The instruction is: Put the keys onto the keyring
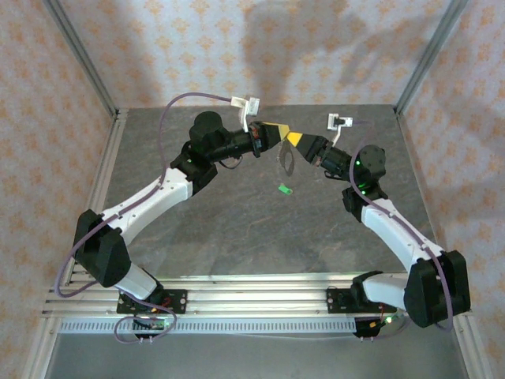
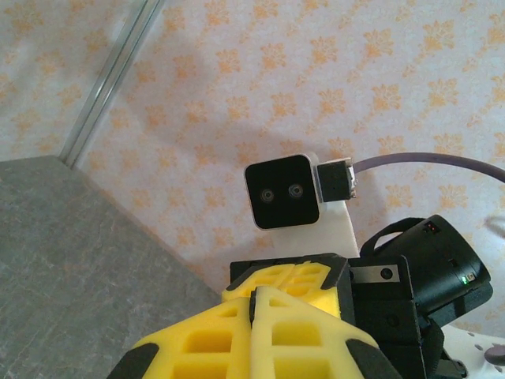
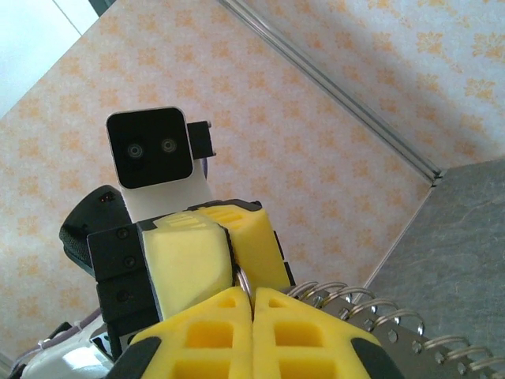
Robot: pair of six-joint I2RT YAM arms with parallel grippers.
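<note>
A: Where is the keyring (image 1: 288,160)?
B: It hangs just under your left gripper (image 1: 282,131) and right gripper (image 1: 291,139). Both jaws are squeezed tight. I cannot tell which one holds it. Move slowly and do not tug.

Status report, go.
Left gripper and right gripper shut, tips meeting. Keyring dangles beneath them. Small green piece on table below, not obstructing.

Peach floral wallpaper (image 1: 237,47); grey slate-look tabletop (image 1: 237,229); aluminium corner posts (image 1: 79,55); soft shadows above
</note>
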